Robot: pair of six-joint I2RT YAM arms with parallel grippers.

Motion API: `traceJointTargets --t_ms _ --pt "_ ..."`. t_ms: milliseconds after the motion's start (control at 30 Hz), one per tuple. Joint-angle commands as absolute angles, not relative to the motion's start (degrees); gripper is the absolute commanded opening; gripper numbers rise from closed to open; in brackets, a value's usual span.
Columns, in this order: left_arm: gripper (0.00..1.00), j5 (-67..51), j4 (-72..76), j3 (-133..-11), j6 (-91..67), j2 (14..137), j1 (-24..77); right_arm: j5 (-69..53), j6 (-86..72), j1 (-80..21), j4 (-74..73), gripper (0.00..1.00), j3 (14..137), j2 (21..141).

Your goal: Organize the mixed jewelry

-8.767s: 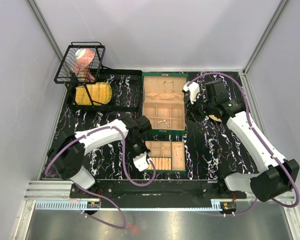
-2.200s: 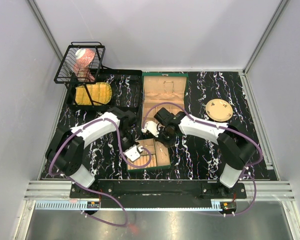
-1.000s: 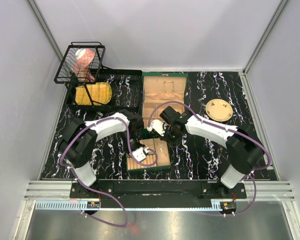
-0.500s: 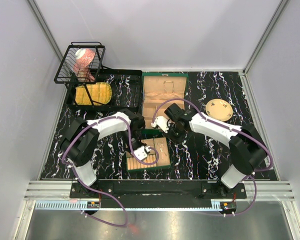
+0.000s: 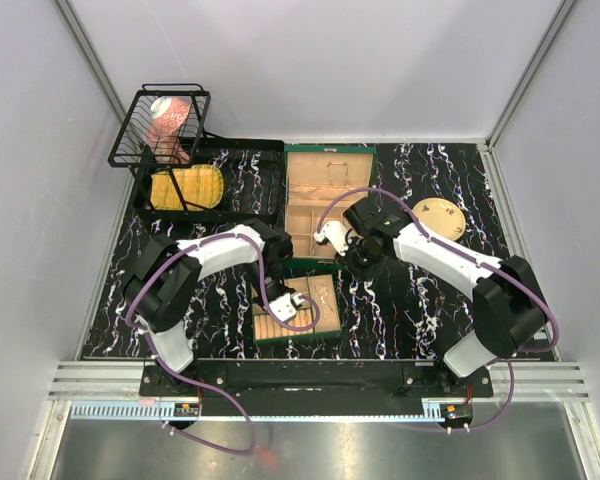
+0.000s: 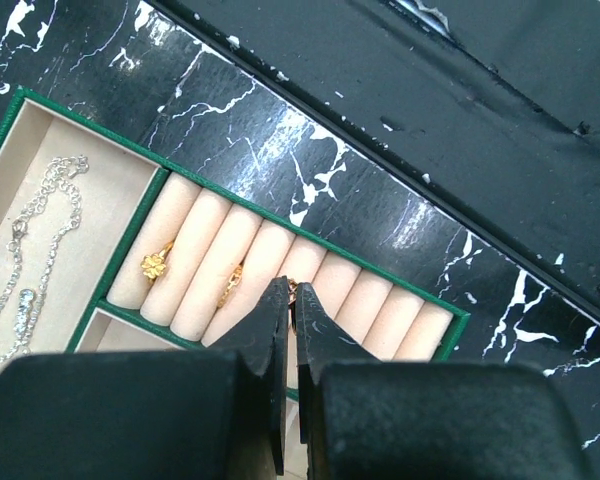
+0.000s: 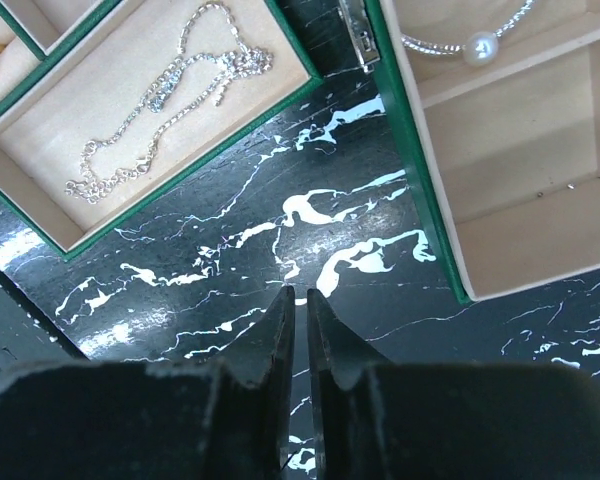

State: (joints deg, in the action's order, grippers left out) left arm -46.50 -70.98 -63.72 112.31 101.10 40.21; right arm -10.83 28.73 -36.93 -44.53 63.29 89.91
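The left gripper is seen pointing down over the row of beige padded ring rolls at the near left of the small green tray with beige compartments, which lies near the middle of the black white-veined marble table. Its jaws are pressed together, with only a hairline between the black fingertips. A tiny gold glint is visible right at the tips; whether it is pinched between them or merely lies on the roll below cannot be told. Two small gold rings are lodged in the grooves just left of the tips, apart from them. The right gripper is held above bare table, between the tray and the larger open green jewellery box on its far side. Its jaws are drawn in to a thin slit, nothing is held between them and nothing is touched. A fine silver chain is laid loosely in the long tray compartment, and a silver strand carrying a white pearl bead rests in a box compartment. A round tan plate stands at the right, well apart from both grippers.
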Motion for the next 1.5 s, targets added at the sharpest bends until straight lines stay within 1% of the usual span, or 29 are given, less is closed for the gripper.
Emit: traceJointTargets --t_ms 0,167,233,400,500,667,700,867,900,1000,1100,1267,1467 --pt "0.0 -50.9 -75.3 -64.0 154.4 98.9 39.6 -12.9 27.9 -35.5 -44.4 0.15 63.5 86.8" --pt "0.0 -50.2 -78.6 -64.6 152.7 96.8 38.4 -14.2 27.5 -35.2 -44.4 0.15 62.7 86.3" --pt "0.0 -52.0 -79.8 -65.8 147.2 96.3 38.1 -14.7 27.4 -35.1 -44.4 0.15 62.8 86.5" --pt "0.0 -56.9 -81.3 -66.5 143.4 94.5 36.7 -15.2 27.2 -35.2 -44.1 0.15 62.8 86.1" --pt "0.0 -61.9 -79.4 -66.3 137.0 92.8 35.8 -15.2 27.0 -35.1 -44.0 0.15 62.5 85.5" --pt "0.0 -68.3 -71.3 -64.2 125.9 89.2 34.4 -15.2 26.7 -35.2 -44.0 0.16 62.5 84.7" --pt "0.0 -68.7 -69.9 -64.1 121.0 88.9 34.2 -15.3 26.5 -35.2 -44.2 0.15 62.6 84.6" --pt "0.0 -66.9 -62.8 -62.8 113.0 86.0 34.1 -15.5 26.7 -35.2 -44.3 0.16 62.8 84.5" --pt "0.0 -66.7 -61.1 -62.8 106.1 85.7 34.1 -15.6 26.8 -35.1 -44.2 0.16 62.8 84.5" --pt "0.0 -64.2 -52.6 -62.4 92.5 84.8 34.1 -15.6 26.7 -35.2 -44.0 0.16 63.0 84.8" --pt "0.0 -62.1 -46.0 -61.3 83.8 83.6 34.1 -15.6 26.5 -35.1 -44.0 0.15 63.0 84.4" --pt "0.0 -60.7 -41.7 -58.9 75.2 81.6 34.2 -16.1 26.2 -34.4 -43.9 0.15 62.7 83.1" --pt "0.0 -59.2 -40.8 -53.2 73.4 78.2 34.3 -17.1 25.7 -33.9 -43.5 0.15 62.3 82.3"
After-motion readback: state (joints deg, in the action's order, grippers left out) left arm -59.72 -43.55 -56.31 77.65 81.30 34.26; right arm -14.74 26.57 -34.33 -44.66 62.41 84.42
